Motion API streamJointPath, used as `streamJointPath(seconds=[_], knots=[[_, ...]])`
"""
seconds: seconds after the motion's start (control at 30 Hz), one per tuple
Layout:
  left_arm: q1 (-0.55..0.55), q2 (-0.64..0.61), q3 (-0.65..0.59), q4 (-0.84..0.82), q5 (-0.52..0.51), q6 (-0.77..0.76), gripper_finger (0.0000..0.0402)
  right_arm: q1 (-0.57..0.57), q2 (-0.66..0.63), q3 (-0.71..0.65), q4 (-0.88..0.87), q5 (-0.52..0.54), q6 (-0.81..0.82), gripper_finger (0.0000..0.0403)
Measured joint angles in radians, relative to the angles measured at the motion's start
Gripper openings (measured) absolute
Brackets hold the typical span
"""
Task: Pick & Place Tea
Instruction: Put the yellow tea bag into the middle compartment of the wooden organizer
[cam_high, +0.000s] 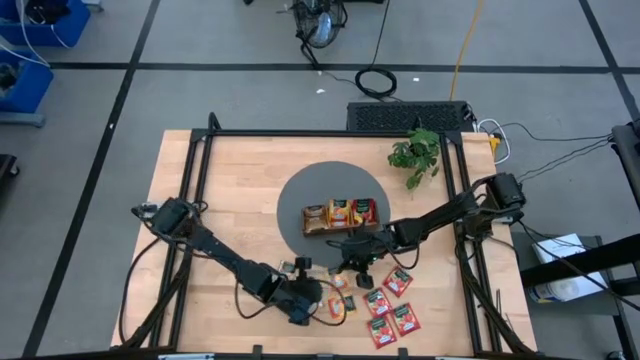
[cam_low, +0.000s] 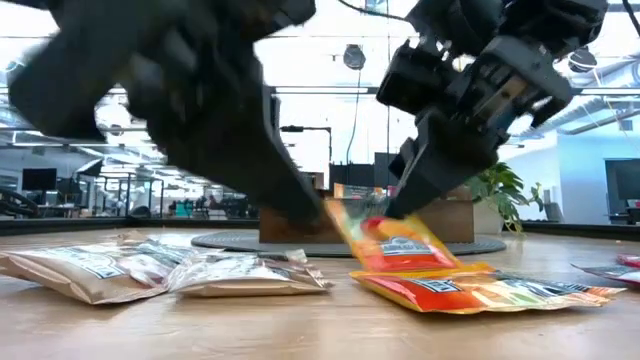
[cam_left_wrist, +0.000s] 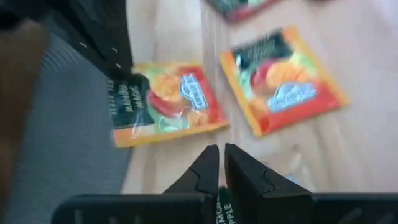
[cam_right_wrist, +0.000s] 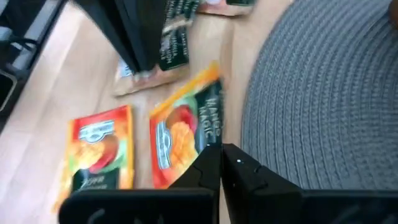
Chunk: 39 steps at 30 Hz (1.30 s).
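I see the right tool clamped on one corner of an orange-yellow tea sachet with dark green print, tilted up off the desk at the grey mat's edge. A second orange sachet lies flat just beside it. My left tool hovers near, pinched closed and empty.

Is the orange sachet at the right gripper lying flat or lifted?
Lifted at one edge: the orange sachet tilts up off the table, pinched by the shut right gripper, while another sachet lies flat.
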<state>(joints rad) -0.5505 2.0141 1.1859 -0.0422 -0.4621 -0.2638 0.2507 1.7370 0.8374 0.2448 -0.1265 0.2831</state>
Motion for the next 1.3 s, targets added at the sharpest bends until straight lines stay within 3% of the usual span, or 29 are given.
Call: streamJointPath(seconds=[0.2, 0.4, 0.57, 0.87, 1.3], knots=[[-0.056, -0.030, 0.003, -0.024, -0.082, 0.022, 0.0035, 0.007, -0.116, 0.000, -0.053, 0.031, -0.055, 0.0000], [-0.080, -0.033, 0.003, -0.071, -0.094, 0.027, 0.0035, -0.020, -0.305, 0.003, -0.193, 0.276, -0.210, 0.0000], [-0.080, -0.033, 0.003, -0.095, -0.098, 0.015, 0.0035, -0.087, -0.393, 0.003, -0.249, 0.335, -0.337, 0.0000], [-0.077, -0.035, 0.004, -0.119, -0.100, -0.005, 0.0035, -0.211, -0.317, 0.001, -0.277, 0.307, -0.390, 0.0000], [-0.077, -0.035, 0.005, -0.148, -0.116, -0.034, 0.0035, -0.225, -0.218, 0.002, -0.254, 0.309, -0.426, 0.0001]])
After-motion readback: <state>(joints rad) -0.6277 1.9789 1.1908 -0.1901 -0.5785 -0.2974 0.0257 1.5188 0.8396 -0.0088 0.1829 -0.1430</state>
